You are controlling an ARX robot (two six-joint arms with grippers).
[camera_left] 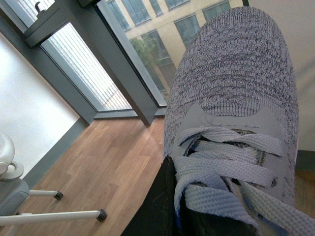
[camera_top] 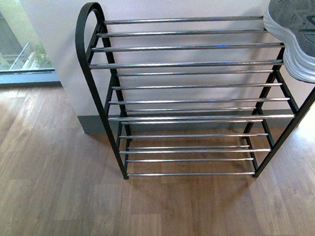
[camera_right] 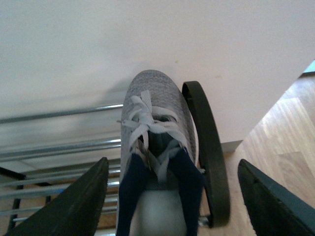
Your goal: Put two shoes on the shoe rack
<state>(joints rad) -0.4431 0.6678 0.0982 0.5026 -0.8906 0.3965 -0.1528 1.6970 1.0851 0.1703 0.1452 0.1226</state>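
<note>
Shoe (camera_right: 152, 98) atop rack (camera_right: 204, 128), ahead of spread right end effector (camera_right: 172, 162)

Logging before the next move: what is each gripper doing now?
Left gripper: closed on a grey knit sneaker, apparently.
Right gripper: open, empty; other sneaker rests on the shoe rack.

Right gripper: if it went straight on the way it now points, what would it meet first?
The grey shoe on the rack, lying ahead of the right gripper's open fingers, though depth is unclear.
</note>
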